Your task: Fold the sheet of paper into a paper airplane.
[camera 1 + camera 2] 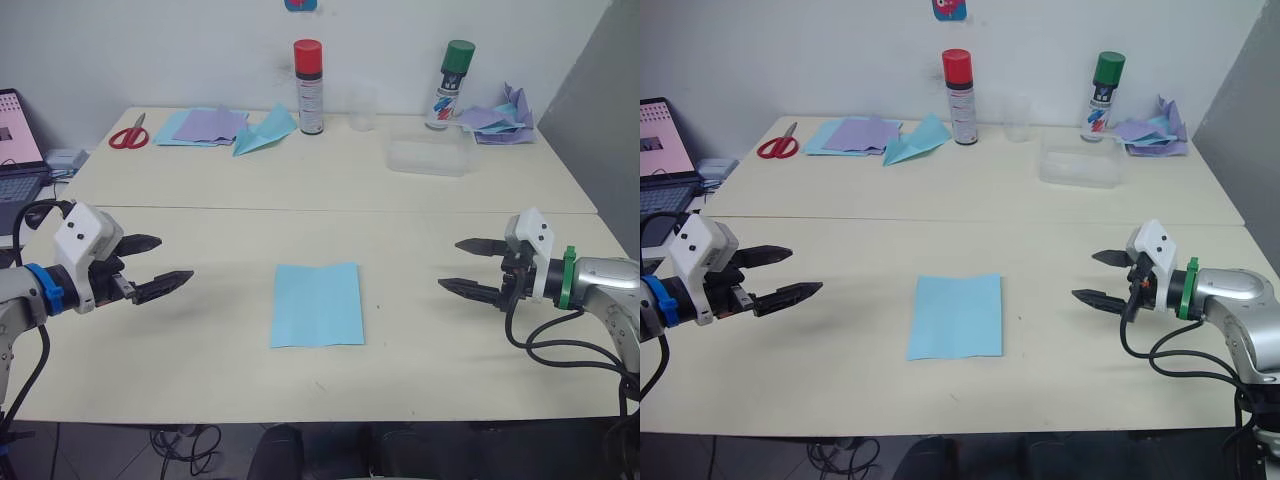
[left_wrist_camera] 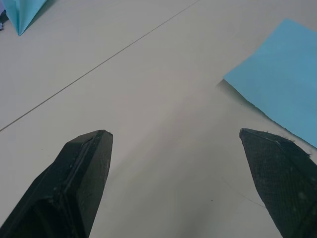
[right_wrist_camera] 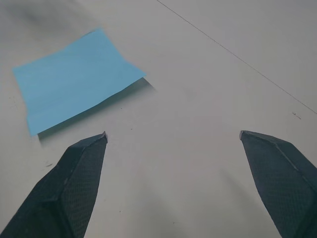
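The sky-blue sheet of paper [image 1: 317,304] lies flat on the near table, in the middle, with a faint lengthwise crease. My left gripper [image 1: 170,264] hovers to its left, open and holding nothing, fingers pointing toward the sheet. To the sheet's right my right gripper [image 1: 470,266] is also open and holding nothing, aimed back at it. A corner of the sheet of paper [image 2: 282,94] shows past the left fingers, and the sheet of paper [image 3: 74,82] lies ahead of the right fingers. Neither gripper touches it.
On the far table are red scissors [image 1: 128,134], lilac sheets [image 1: 208,125], a teal paper dart [image 1: 265,131], a red-capped spray can [image 1: 309,87], a green-capped can [image 1: 452,84], a clear cup [image 1: 363,110], a clear box [image 1: 432,156] and crumpled paper [image 1: 500,120]. A laptop [image 1: 18,150] stands left.
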